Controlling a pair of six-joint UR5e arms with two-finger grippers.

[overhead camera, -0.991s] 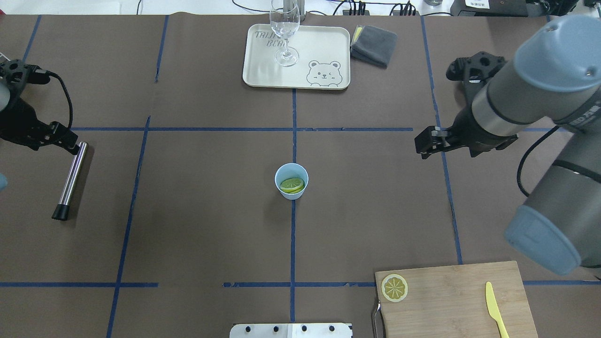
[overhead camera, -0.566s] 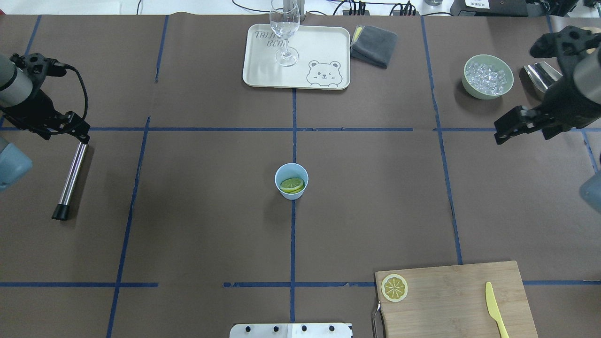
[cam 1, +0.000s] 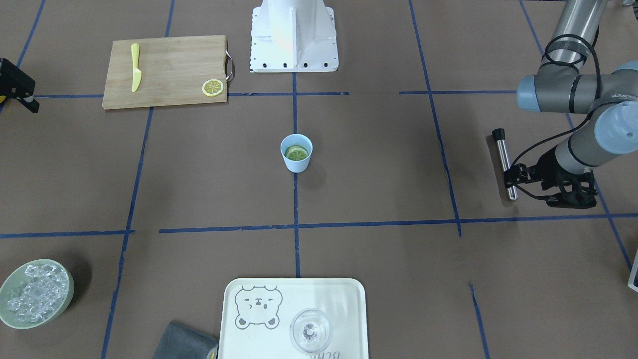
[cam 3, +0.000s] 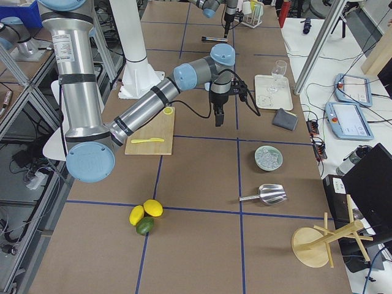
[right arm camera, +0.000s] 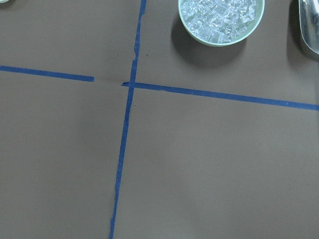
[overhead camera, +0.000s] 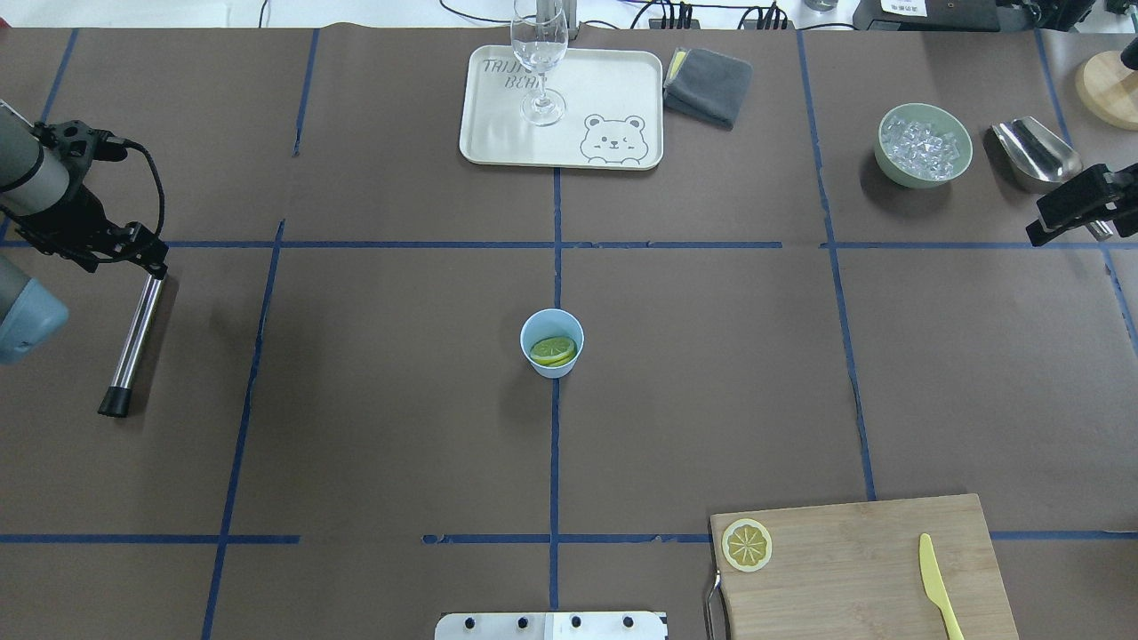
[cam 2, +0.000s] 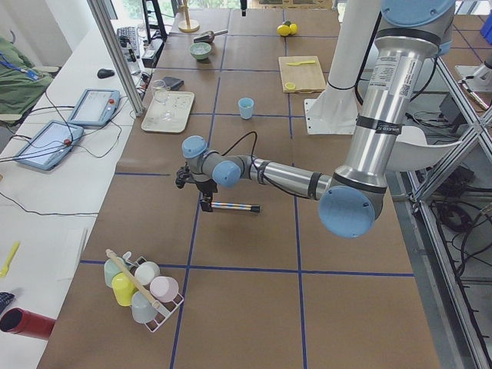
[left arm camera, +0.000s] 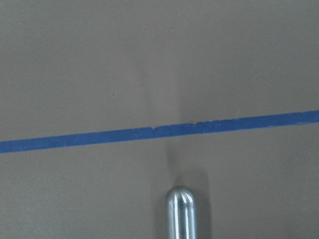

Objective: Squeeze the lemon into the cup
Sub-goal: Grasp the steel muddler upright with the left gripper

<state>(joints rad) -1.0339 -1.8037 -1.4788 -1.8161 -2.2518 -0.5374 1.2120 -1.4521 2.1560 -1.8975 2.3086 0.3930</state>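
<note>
While both arms sit far apart, one cup (overhead camera: 552, 343) mid-table holds the lemon (overhead camera: 552, 350).
Left gripper (overhead camera: 153, 263) by the steel rod's (overhead camera: 133, 338) tip, right gripper (overhead camera: 1045, 229) cut by the frame edge; both are open. One spare slice (overhead camera: 747, 545) lies on the board (overhead camera: 853, 569); three whole fruits (cam 3: 146, 215) show clearly from the right side.

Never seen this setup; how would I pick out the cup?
Find the middle of the brown table, crossed by blue tape lines. The cup stands alone on the central line. It is small, light blue, handleless, with lemon slices inside, unlike the clear stemmed glass on the tray.
</note>
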